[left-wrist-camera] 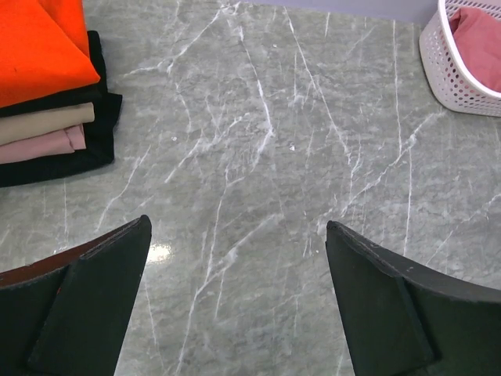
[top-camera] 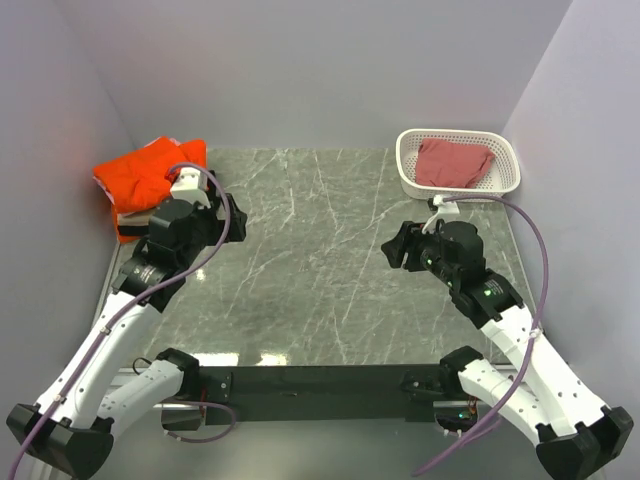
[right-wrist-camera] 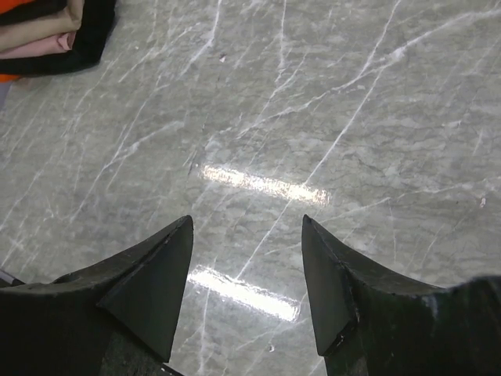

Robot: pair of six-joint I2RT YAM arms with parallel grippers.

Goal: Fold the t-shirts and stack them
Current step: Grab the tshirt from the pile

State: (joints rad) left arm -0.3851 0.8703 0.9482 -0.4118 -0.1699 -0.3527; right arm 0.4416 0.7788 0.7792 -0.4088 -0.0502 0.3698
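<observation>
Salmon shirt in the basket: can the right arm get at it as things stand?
Probably yes. The salmon shirt lies uncovered in the open-topped basket, near the right gripper, which is open and empty but faces away, so it must turn.

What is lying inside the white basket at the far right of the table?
A crumpled dusty-red t-shirt lies in the white basket. Whether anything lies beneath it cannot be seen, because the cloth covers that spot.

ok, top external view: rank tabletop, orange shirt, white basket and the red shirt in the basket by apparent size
1. tabletop
2. orange shirt and white basket: about alike; the shirt is partly hidden, so they are left unranked
3. red shirt, which fits inside the basket
</observation>
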